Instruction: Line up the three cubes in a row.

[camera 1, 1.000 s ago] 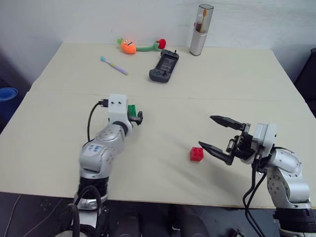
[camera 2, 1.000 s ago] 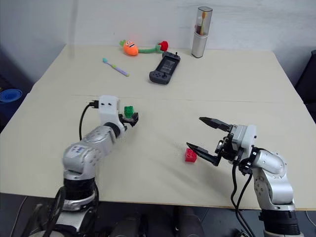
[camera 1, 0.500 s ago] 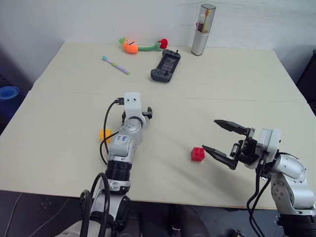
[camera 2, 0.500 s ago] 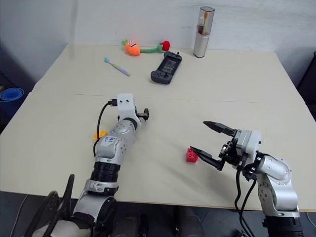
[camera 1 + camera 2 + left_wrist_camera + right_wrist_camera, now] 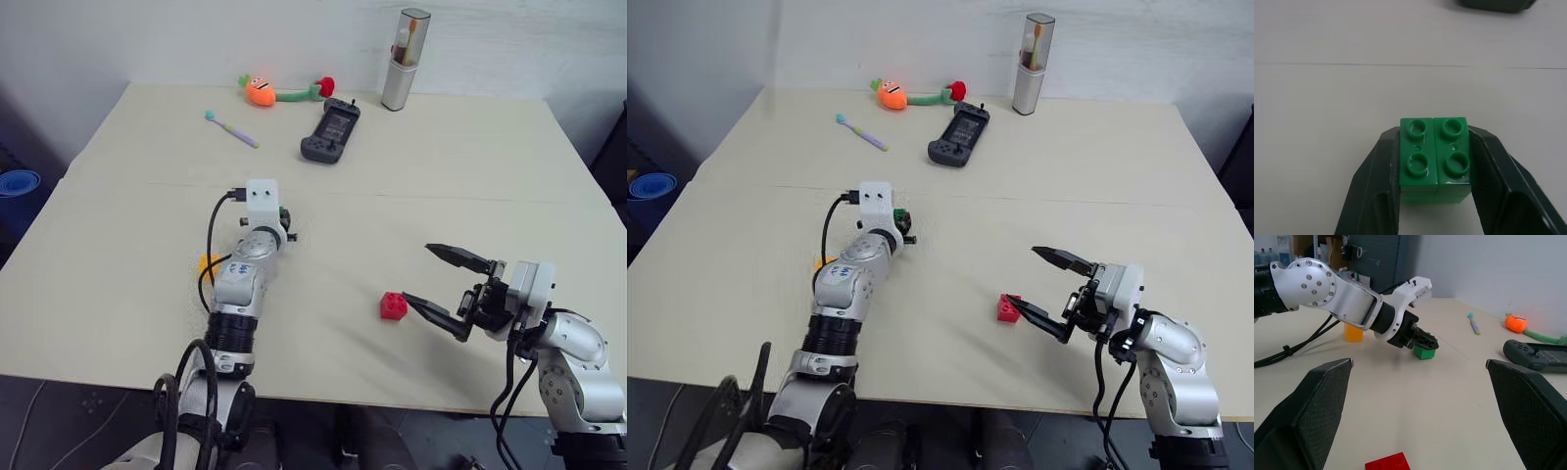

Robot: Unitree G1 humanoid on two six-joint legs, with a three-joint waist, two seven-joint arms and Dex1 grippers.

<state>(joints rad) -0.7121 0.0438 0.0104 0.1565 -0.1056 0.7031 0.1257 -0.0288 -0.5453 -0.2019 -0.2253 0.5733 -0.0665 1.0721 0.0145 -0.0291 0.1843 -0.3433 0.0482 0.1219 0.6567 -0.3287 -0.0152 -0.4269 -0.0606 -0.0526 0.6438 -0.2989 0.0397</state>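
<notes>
My left gripper (image 5: pixel 284 227) reaches forward over the middle of the table and is shut on the green cube (image 5: pixel 1435 159), one black finger on each side. In the right wrist view the green cube (image 5: pixel 1424 352) rests on the table under those fingers. The orange-yellow cube (image 5: pixel 208 264) lies beside my left forearm, on its left. Nearer the front edge sits the red cube (image 5: pixel 393 305), just left of my right gripper (image 5: pixel 416 272). That gripper stands wide open, holds nothing, and its lower fingertip is close to the red cube.
At the back of the table (image 5: pixel 470 166) lie a black game controller (image 5: pixel 330 134), a toothbrush (image 5: pixel 230 128), a carrot plush toy (image 5: pixel 258 91) and an upright toothbrush case (image 5: pixel 402 59). A blue bowl (image 5: pixel 15 183) sits off the table's left edge.
My left arm has stretched forward and to the right, uncovering the orange-yellow cube, and its fingers have closed on the green cube. The right gripper has stayed open in about the same place.
</notes>
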